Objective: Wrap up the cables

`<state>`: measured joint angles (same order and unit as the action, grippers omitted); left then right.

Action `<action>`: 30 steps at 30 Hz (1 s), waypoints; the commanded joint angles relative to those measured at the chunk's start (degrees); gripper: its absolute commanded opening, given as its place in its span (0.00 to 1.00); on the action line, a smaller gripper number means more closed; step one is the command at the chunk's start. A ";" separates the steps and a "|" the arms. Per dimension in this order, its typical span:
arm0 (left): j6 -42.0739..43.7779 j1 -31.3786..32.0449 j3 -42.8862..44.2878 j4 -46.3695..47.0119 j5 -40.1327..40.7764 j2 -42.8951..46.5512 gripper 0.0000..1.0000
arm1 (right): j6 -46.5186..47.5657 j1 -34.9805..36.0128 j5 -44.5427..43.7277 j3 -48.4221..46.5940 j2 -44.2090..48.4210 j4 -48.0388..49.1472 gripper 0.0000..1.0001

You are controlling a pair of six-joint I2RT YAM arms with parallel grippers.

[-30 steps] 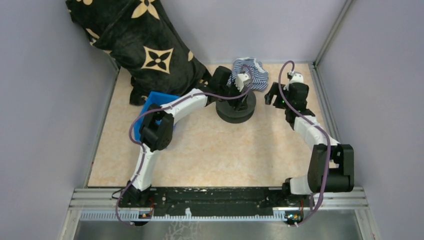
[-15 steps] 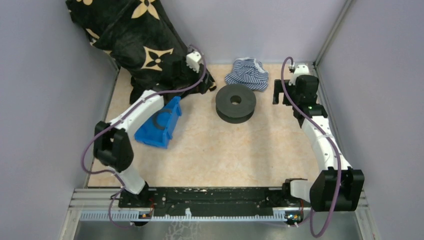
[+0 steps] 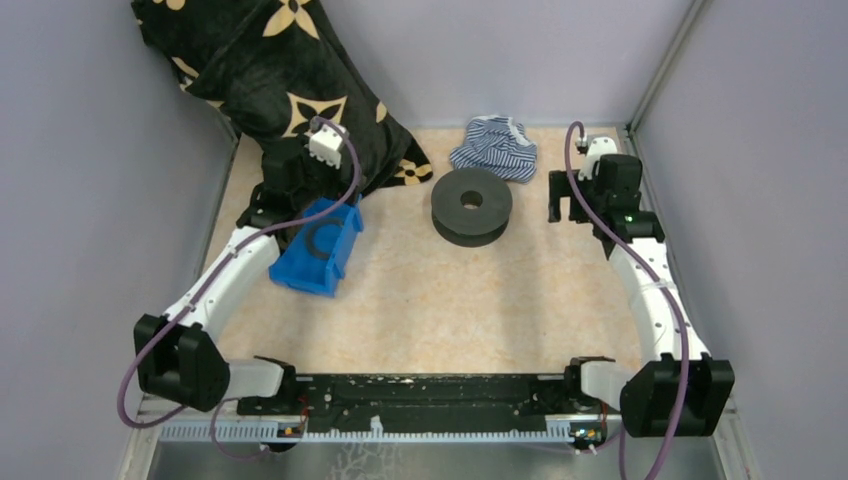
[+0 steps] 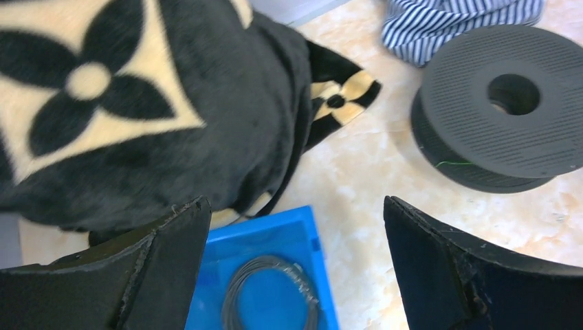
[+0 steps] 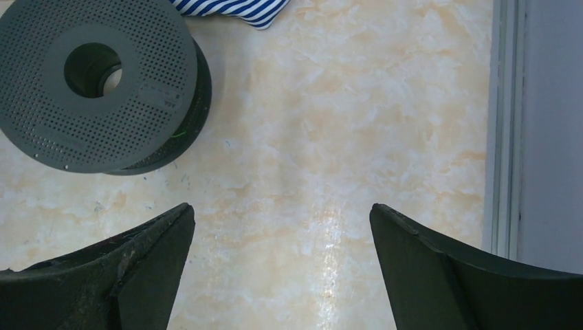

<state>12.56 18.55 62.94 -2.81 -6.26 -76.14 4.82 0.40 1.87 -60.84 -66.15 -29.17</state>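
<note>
The cables lie as a small coil of thin dark wire (image 4: 271,295) inside a blue bin (image 4: 275,230) at the table's left, also seen from above as a ring (image 3: 325,240). My left gripper (image 4: 295,203) hovers above the bin's far end, next to the black patterned blanket, jaws wide open and empty. A black round spool (image 3: 472,205) stands mid-table. To the right of the spool, my right gripper (image 5: 280,206) hangs open over bare table (image 5: 330,137), holding nothing.
A black blanket with cream flower shapes (image 3: 270,80) fills the back left corner and reaches the bin. A blue-and-white striped cloth (image 3: 495,148) lies behind the spool. Grey walls and a metal rail (image 5: 505,124) close in the right side.
The left arm has swung from the spool back to the left, over the blue bin. The right arm drew back toward the right wall. Both grippers opened wider.
</note>
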 commanded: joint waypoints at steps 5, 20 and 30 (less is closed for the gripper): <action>-2.35 -7.31 -7.63 1.76 -1.68 9.83 1.00 | -0.40 -0.32 5.33 2.66 8.66 4.60 0.99; -5.14 -10.37 -18.25 15.72 -6.18 18.48 1.00 | 1.68 -0.32 -1.02 9.98 16.89 13.12 0.99; -5.83 -10.40 -16.90 12.76 -8.75 18.44 1.00 | 2.56 -0.32 -2.41 13.45 22.70 15.28 0.99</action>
<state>7.27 8.51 44.42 9.47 -12.38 -58.81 6.48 0.30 0.14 -47.46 -45.36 -17.85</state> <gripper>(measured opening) 0.998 0.987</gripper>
